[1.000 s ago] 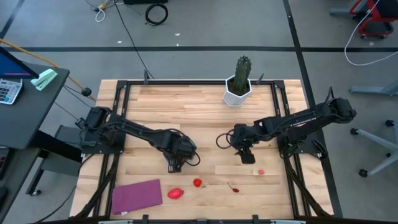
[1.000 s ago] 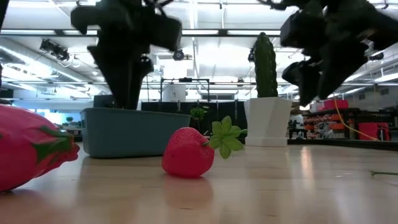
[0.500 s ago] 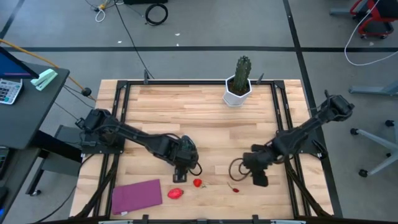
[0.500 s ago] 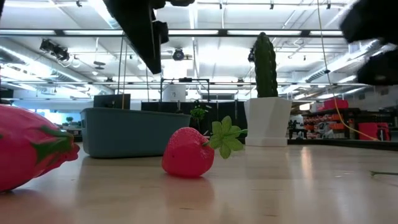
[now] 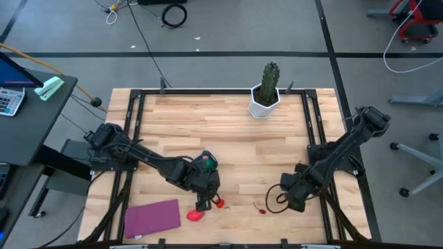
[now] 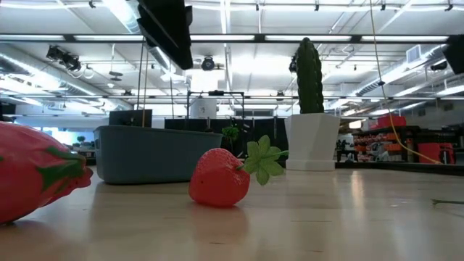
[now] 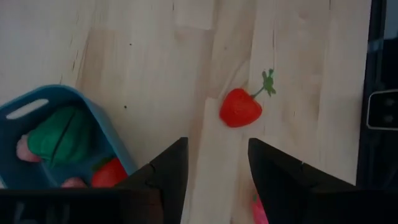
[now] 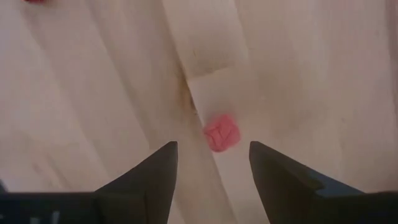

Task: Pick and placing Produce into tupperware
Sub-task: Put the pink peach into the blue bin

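- The left gripper (image 5: 203, 203) hung over the front of the wooden table (image 5: 228, 131), fingers spread and empty, high above and to the left of a red strawberry (image 7: 240, 107).
- The teal tupperware (image 7: 117, 147) sat just behind that gripper, already holding a green piece (image 7: 61, 134) and some red and pink produce.
- A larger pink-red fruit (image 5: 195, 215) lay near the front edge, beside a purple mat (image 5: 152, 217).
- The right gripper (image 8: 211, 165) hovered with fingers parted, empty, over a small pink piece (image 8: 222, 133) at the front right.
- Judged risk: the strawberry is rounded, so an off-centre pinch could squirt it away.
- The pink piece looks tiny; the fingers might close past it.
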